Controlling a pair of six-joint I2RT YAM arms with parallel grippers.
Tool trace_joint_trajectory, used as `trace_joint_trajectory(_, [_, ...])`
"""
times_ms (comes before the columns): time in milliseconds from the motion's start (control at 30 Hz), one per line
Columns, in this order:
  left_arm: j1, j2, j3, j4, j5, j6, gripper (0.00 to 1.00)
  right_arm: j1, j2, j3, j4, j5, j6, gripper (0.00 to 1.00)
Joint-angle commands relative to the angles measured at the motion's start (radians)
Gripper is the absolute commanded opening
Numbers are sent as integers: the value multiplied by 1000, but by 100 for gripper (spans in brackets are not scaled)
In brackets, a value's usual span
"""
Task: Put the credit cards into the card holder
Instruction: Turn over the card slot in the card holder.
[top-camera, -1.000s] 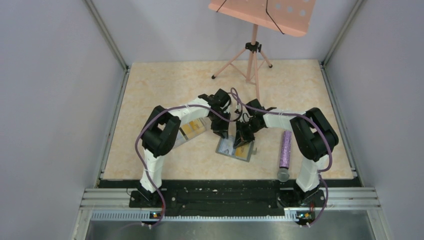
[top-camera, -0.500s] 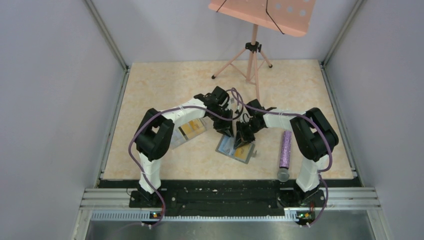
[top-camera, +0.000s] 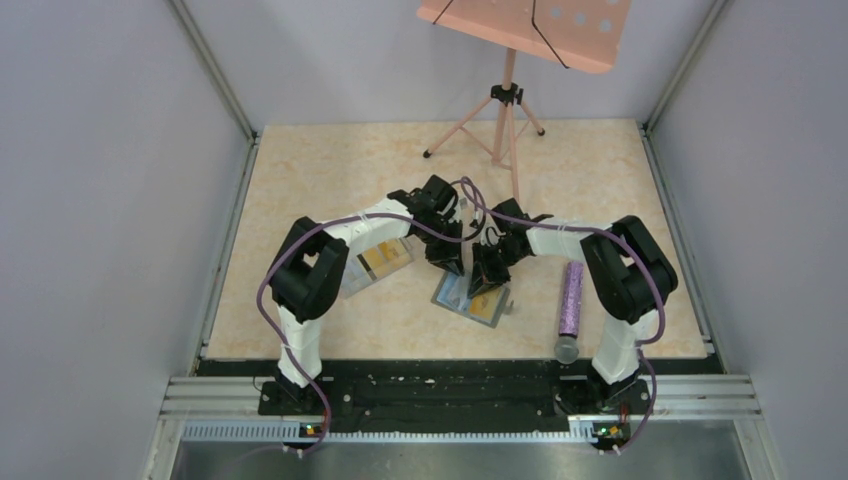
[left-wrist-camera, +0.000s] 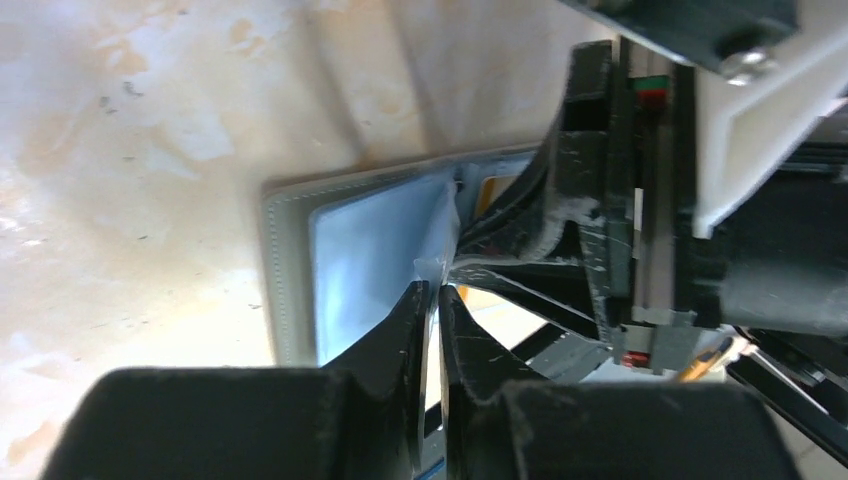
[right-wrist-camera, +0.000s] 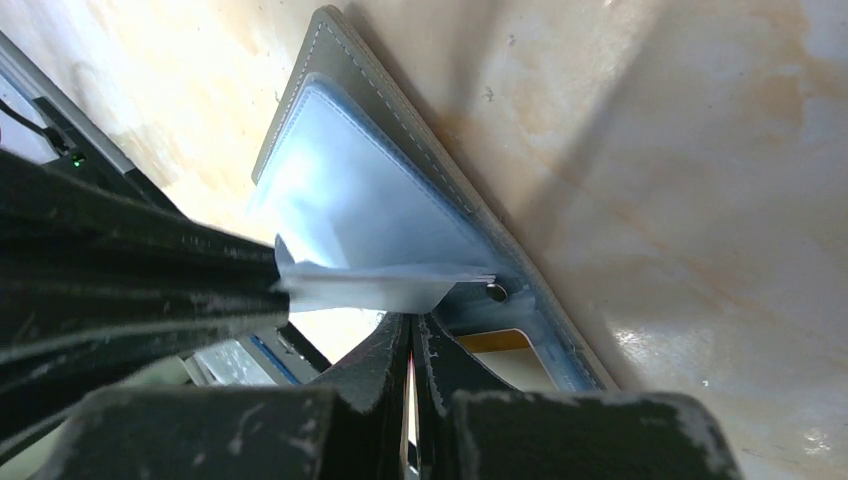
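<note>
At mid surface (top-camera: 300, 190): card holder (right-wrist-camera: 330, 50) lies open flat. My left hand (left-wrist-camera: 430, 295) pinches its pale sleeve flap (right-wrist-camera: 380, 285); right hand (right-wrist-camera: 411, 325) pressed together just beneath. Risk: flap slips or tears if I pull hard, or holder drags, shutting the pocket.

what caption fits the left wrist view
left gripper pinches a clear sleeve of the card holder, right gripper alongside

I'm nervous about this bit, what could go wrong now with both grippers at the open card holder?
The left gripper pinches only the edge of a thin clear sleeve on the card holder; it could slip out or crease. The right gripper sits tip to tip with it, so they may collide.
</note>
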Motion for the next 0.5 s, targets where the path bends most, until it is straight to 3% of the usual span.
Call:
trace_joint_trajectory(0, [-27, -8, -25, -106, -52, 23, 11, 18, -43, 18, 38, 81, -17, 0])
trace_joint_trajectory(100, [-26, -16, -30, -107, -62, 22, 0, 18, -76, 19, 66, 64, -5, 0])
trace_joint_trajectory(467, [-11, -101, -40, -152, -166, 6, 0, -32, -208, 24, 123, 26, 61, 0])
